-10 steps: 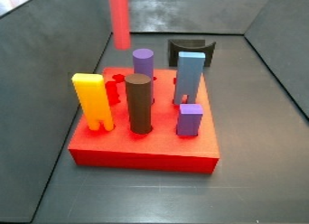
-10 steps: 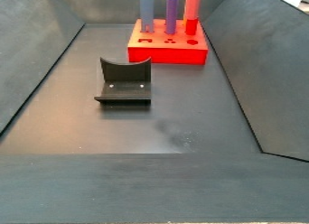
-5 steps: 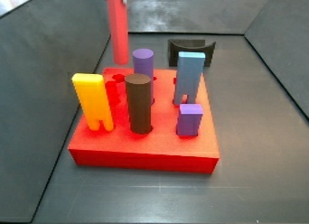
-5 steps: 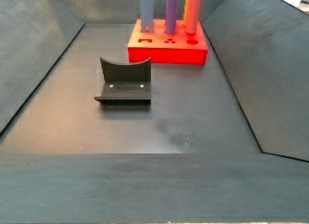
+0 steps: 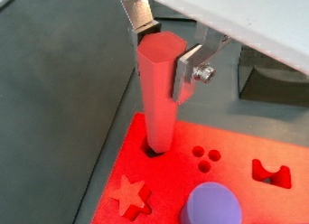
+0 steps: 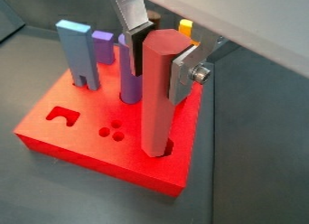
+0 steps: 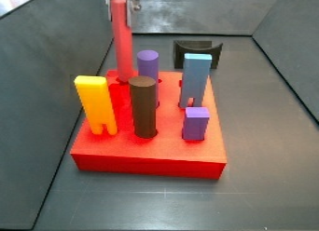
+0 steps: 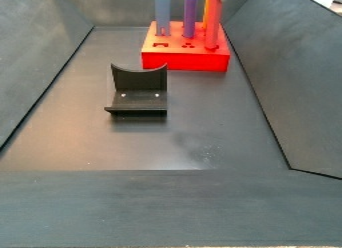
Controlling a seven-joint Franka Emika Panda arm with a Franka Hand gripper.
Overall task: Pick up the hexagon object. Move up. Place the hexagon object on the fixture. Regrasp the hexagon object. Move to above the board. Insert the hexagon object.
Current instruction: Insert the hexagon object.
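Observation:
The hexagon object (image 5: 160, 92) is a tall red six-sided bar, held upright with its lower end just above a hole near a corner of the red board (image 5: 236, 187). It shows in both wrist views (image 6: 157, 101) and in both side views (image 7: 122, 44) (image 8: 214, 14). My gripper (image 5: 163, 49) is shut on its top end, a silver finger (image 6: 183, 76) on each side. In a side view the gripper (image 7: 121, 2) sits at the top edge, above the board's far left corner.
The board (image 7: 162, 151) also holds a yellow piece (image 7: 95, 104), a dark brown cylinder (image 7: 145, 106), a purple cylinder (image 7: 148, 63), a blue block (image 7: 196, 78) and a purple block (image 7: 196, 123). The dark fixture (image 8: 136, 92) stands on the floor near the board. Grey walls enclose the floor.
The gripper has come down with the hexagon object; its lower end, which hung above the board a second ago, is now just above the hole.

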